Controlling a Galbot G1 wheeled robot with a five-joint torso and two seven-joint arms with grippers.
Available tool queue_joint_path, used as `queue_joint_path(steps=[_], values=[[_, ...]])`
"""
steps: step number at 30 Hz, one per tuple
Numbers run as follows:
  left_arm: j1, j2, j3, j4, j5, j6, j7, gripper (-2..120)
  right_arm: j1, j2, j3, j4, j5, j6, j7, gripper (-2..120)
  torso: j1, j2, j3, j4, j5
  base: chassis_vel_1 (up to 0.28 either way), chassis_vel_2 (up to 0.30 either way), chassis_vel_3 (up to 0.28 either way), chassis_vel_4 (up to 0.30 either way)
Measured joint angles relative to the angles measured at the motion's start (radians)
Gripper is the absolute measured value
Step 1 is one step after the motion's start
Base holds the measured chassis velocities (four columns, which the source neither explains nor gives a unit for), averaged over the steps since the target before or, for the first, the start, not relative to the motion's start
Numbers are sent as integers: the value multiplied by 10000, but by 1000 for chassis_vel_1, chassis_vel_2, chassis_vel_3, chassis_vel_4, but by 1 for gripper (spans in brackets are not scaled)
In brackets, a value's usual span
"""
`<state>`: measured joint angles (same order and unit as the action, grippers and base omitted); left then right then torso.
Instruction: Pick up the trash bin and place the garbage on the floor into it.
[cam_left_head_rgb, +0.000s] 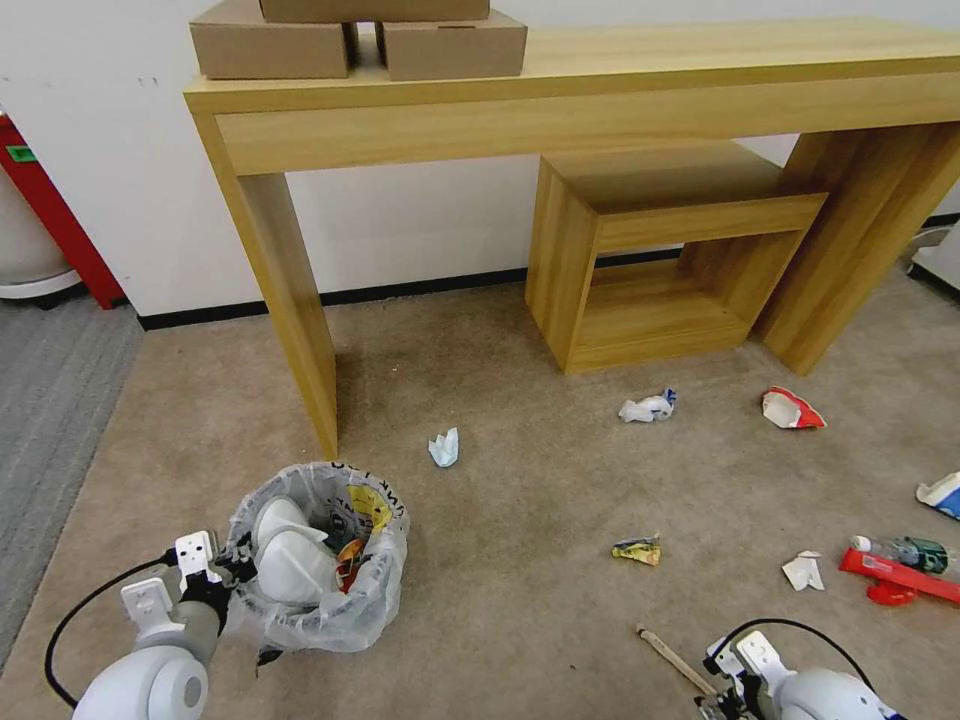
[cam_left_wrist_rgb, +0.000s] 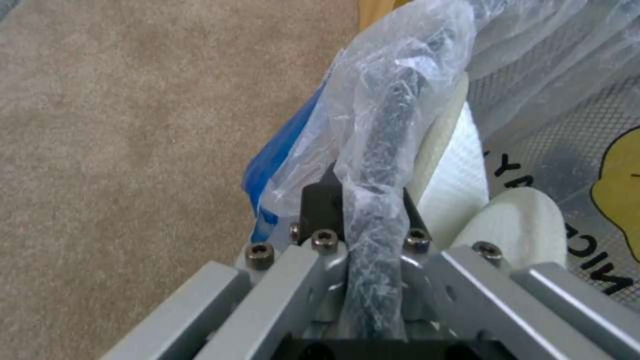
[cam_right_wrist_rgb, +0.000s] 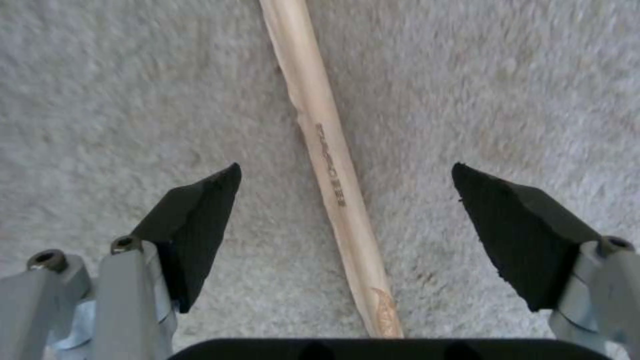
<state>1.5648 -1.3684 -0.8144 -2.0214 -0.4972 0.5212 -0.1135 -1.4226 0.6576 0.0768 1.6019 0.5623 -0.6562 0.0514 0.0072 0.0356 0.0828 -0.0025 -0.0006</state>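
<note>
The trash bin (cam_left_head_rgb: 318, 560), lined with a crinkly plastic bag, stands on the beige floor (cam_left_head_rgb: 520, 500) with white slippers (cam_left_head_rgb: 290, 560) and wrappers inside. My left gripper (cam_left_head_rgb: 228, 575) is shut on its bag-covered rim (cam_left_wrist_rgb: 383, 145), and the gripper (cam_left_wrist_rgb: 363, 195) pinches that rim beside a slipper (cam_left_wrist_rgb: 467, 190). A wooden stick (cam_left_head_rgb: 672, 655) lies under my right gripper (cam_left_head_rgb: 728, 688). The right gripper (cam_right_wrist_rgb: 345, 169) is open, with the stick (cam_right_wrist_rgb: 330, 165) on the carpet between its fingers (cam_right_wrist_rgb: 193, 225), untouched. More garbage lies about: crumpled paper (cam_left_head_rgb: 445, 448), cups (cam_left_head_rgb: 792, 410), a bottle (cam_left_head_rgb: 905, 550), a red packet (cam_left_head_rgb: 900, 582).
A wooden desk (cam_left_head_rgb: 600, 90) with cardboard boxes (cam_left_head_rgb: 350, 40) stands ahead, its leg (cam_left_head_rgb: 295, 300) just beyond the bin. A low wooden stool (cam_left_head_rgb: 660, 260) sits under it. A yellow wrapper (cam_left_head_rgb: 638, 549) and white paper (cam_left_head_rgb: 803, 570) lie nearby. Grey ribbed carpet (cam_left_head_rgb: 50, 400) runs along the left.
</note>
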Motion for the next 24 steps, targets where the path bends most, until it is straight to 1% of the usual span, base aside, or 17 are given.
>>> queue_joint_path(steps=[13, 15, 16, 18, 24], values=[[-69, -4, 0, 104, -12, -29, -6, 1, 64, 58, -89, -107, -46, 90, -19, 76, 0, 1, 0, 0, 0, 0, 0, 0, 0], [-77, -3, -6, 125, -15, -36, -6, 1, 76, 54, -104, -149, -48, 106, -28, 69, 0, 0, 0, 0, -1, 0, 0, 0, 0], [-77, -3, -6, 125, -15, -36, -6, 1, 76, 54, -104, -149, -48, 106, -28, 69, 0, 0, 0, 0, -1, 0, 0, 0, 0], [-89, -4, -11, 127, -28, -39, -11, 1, 92, 85, -144, -220, -69, 136, -29, 61, 0, 1, 0, 0, 0, 0, 0, 0, 0], [-85, 1, -25, 129, -40, -39, -21, 1, 102, 178, -192, -336, -107, 225, -41, 59, 0, 1, 0, 0, -1, 0, 0, 0, 0]])
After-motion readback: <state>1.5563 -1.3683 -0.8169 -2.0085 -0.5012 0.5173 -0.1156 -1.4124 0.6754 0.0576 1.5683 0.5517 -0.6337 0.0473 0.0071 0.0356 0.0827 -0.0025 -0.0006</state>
